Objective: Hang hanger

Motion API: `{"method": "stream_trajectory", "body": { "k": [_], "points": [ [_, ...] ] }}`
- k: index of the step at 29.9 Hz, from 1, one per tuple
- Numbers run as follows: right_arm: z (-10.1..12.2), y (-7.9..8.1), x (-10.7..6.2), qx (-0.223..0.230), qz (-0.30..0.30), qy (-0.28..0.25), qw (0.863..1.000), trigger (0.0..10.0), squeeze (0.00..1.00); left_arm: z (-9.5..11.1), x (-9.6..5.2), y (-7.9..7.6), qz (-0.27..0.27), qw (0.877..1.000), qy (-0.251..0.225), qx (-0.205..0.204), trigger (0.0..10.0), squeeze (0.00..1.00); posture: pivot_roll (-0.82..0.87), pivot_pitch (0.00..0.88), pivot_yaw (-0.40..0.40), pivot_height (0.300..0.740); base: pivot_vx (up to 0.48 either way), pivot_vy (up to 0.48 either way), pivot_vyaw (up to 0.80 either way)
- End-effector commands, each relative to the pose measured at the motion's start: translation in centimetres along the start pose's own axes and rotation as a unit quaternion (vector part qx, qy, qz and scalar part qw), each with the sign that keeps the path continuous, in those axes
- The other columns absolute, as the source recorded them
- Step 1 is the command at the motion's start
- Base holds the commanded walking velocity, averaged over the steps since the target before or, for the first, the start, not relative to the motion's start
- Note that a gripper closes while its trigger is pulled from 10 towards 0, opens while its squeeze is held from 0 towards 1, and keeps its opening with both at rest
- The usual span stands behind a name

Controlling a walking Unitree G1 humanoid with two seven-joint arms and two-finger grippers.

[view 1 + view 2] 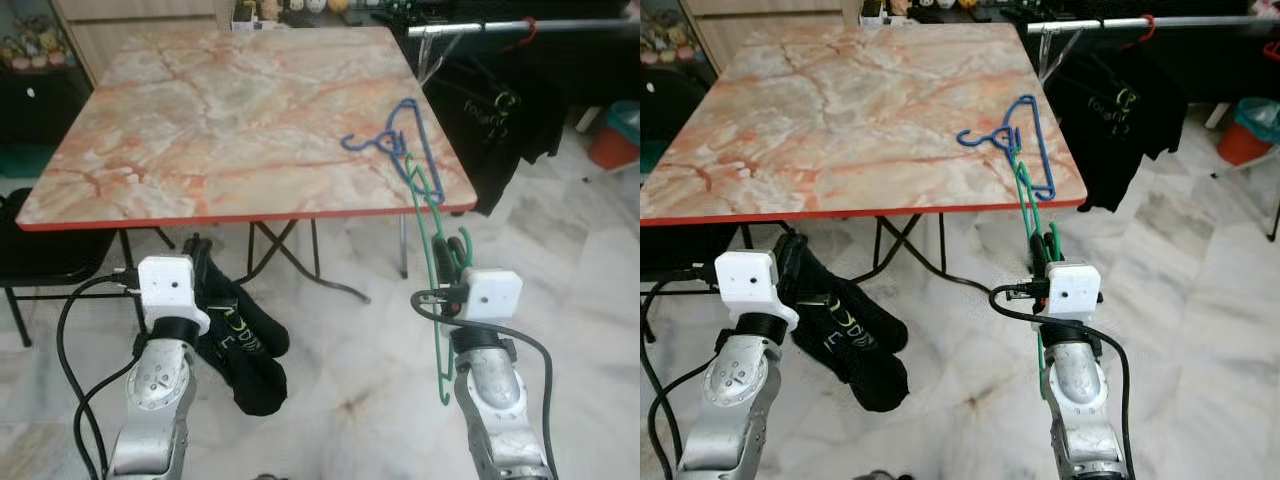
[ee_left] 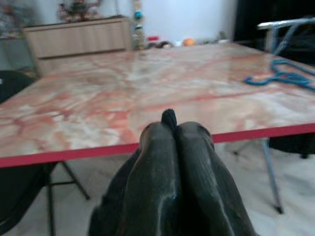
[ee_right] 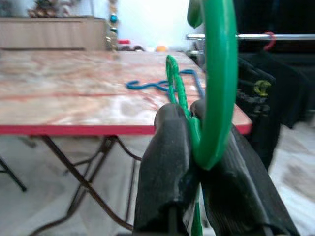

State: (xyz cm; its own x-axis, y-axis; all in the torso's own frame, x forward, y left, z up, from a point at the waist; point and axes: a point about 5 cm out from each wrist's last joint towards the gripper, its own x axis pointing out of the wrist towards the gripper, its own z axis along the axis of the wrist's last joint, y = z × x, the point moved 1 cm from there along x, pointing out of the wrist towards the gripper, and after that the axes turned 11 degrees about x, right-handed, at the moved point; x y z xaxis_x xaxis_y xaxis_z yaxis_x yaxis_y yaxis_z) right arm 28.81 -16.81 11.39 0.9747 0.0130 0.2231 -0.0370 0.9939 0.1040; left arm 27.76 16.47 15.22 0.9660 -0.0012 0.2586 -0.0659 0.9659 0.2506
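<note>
The green hanger [image 1: 436, 262] occupies the lower right of the left eye view, its long axis running steeply from a low end beside the right forearm up to a top end that meets the near right corner of the marble-patterned table [image 1: 230, 120], where it touches or crosses the blue hanger [image 1: 400, 140] lying flat on the tabletop; whether the two are hooked together cannot be told. The clothes rail [image 1: 520, 27], the likely destination, runs across the upper right of the frame, beyond the table's right edge and well apart from the green hanger, with a black T-shirt [image 1: 500, 120] already hanging from it on a red hook [image 1: 527, 32]. The rail therefore lies up and to the right of the held hanger, on the side of the right arm, which is much the nearer. The right gripper [image 3: 194, 147] has its two black fingers closed narrowly on a bar of the green hanger, which is pinched between them and curves up past them in the right wrist view. The left gripper [image 2: 170, 142], at the lower left of the left eye view below the table's near edge, has its fingers pressed together on dark clothing and points toward the red table rim. The dark clothing [image 1: 245, 350] hangs from the left gripper in front of the table.
</note>
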Motion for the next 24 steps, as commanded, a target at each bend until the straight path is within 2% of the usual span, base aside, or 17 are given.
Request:
{"method": "stream_trajectory", "body": {
  "k": [1, 19, 24],
  "points": [
    [0.4, 0.1, 0.1, 0.003, 0.000, -0.010, 1.000, 10.0, 0.00, 1.0, 0.3, 0.5, 0.009, 1.000, -0.024, 0.002, 10.0, 0.00, 0.05, 0.100, -0.009, 0.740, 0.000, 0.000, 0.00],
    [0.4, 0.2, 0.1, 0.002, 0.002, -0.013, 1.000, 10.0, 0.00, 2.2, 0.4, -0.3, 0.002, 0.999, -0.041, -0.001, 10.0, 0.00, 0.05, 0.100, -0.009, 0.740, 0.000, 0.000, 0.00],
    [0.5, 0.2, 0.1, 0.002, 0.003, -0.014, 1.000, 10.0, 0.00, 3.2, 1.0, 0.6, 0.021, 0.998, -0.058, 0.011, 10.0, 0.00, 0.05, 0.100, -0.009, 0.740, 0.000, 0.000, 0.00]
  ]
}}
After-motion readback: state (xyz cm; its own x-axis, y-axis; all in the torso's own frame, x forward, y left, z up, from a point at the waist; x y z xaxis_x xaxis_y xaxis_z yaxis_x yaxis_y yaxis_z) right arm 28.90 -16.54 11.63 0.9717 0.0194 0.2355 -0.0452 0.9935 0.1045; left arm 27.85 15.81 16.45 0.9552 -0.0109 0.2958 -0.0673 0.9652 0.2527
